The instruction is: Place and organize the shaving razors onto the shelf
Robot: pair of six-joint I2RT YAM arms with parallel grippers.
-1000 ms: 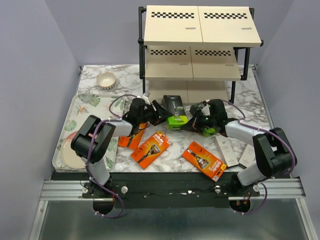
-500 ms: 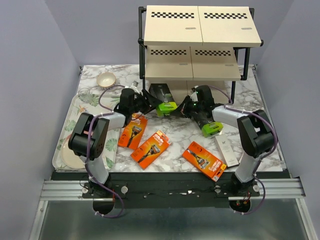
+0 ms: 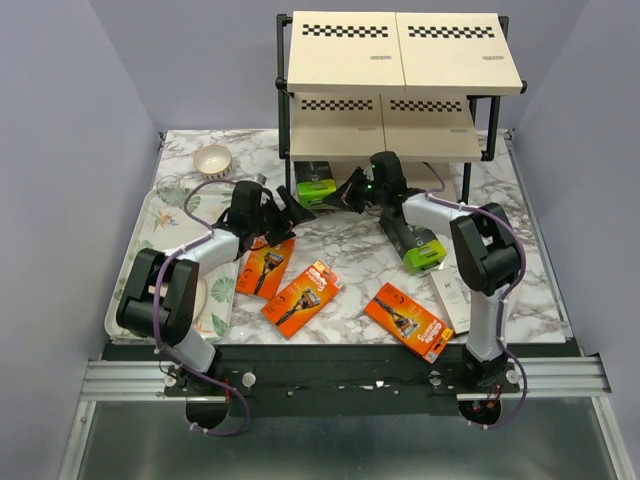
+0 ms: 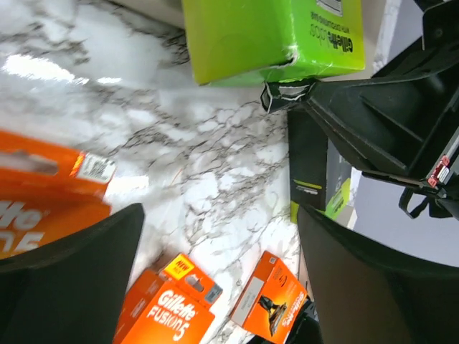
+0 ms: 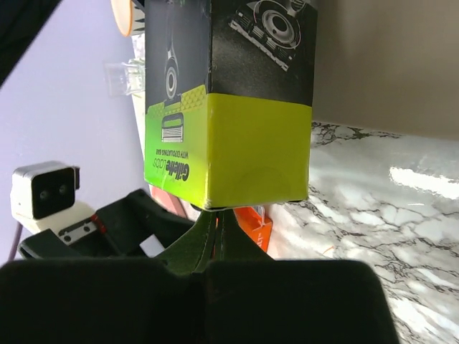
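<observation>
Top external view: shelf (image 3: 404, 62) at upper centre, standing on the marble table (image 3: 350, 255). One black-and-lime pack (image 3: 316, 187) at the front of the lowest tier, in its left half. Lies flat there, black end tucked under the middle board, lime end poking out toward the lower edge of the frame.

Right gripper (image 3: 353, 192) just right of that pack, clenched to a point, tips touching a corner of the lime end. Impossible to tell whether a sliver of card is nipped between them. In the right wrist view, lime end filling the centre, directly above the closed fingertips (image 5: 208, 240).

Left gripper (image 3: 288, 212) lower left of the pack and apart from it, released. In the left wrist view, fingers (image 4: 72, 279) spread wide in the lower corners, only marble and packs between them.

Still on the table: a second black-and-lime pack (image 3: 413, 244) right of centre, lying slantwise with its lime end lower right, beside the right arm. Three orange packs (image 3: 301, 293): two side by side lower left of centre, the upper one just below the left gripper; the third at lower right of centre. A slim white box (image 3: 452, 298) just right of that third one, partly behind the right arm.

Floral tray (image 3: 165, 215) along the left edge, small bowl (image 3: 212, 160) above it.
</observation>
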